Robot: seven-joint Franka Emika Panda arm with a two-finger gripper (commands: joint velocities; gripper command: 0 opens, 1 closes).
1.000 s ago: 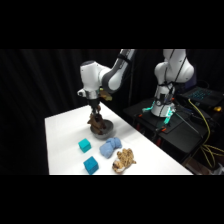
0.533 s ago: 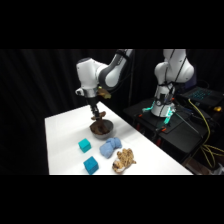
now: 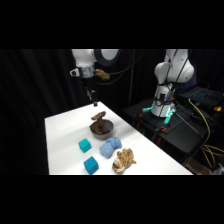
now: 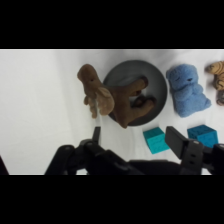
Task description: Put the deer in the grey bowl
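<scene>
Wrist view: hand [image 4: 132, 142] is wide apart w/ nothing in it, up above the bench [image 3: 65, 135]. Deer [image 4: 112, 100] lies in grey bowl [image 4: 159, 85], head hanging over rim.

The deer [image 4: 112, 97] hides part of the grey bowl [image 4: 159, 85]; the tan spotted toy [image 4: 217, 70] is cut off at the wrist view's edge.
</scene>
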